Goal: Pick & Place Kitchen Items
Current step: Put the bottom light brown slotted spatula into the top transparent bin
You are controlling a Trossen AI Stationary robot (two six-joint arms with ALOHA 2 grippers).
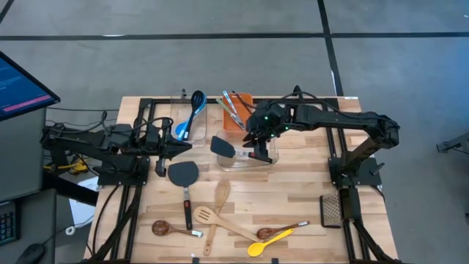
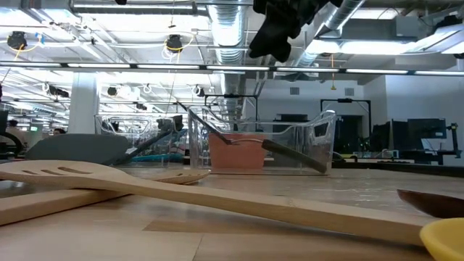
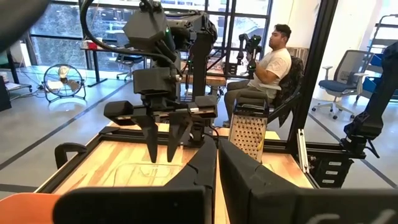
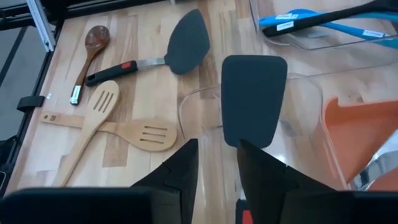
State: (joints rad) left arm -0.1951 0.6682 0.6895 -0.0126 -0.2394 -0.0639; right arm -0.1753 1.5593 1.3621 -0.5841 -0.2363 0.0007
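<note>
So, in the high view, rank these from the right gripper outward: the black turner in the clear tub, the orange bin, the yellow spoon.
1. Black turner: right by the right gripper, blade sticking out of the clear tub toward the left arm.
2. Orange bin: just behind the gripper, at the table's far edge.
3. Yellow spoon: farthest, near the front edge.
</note>
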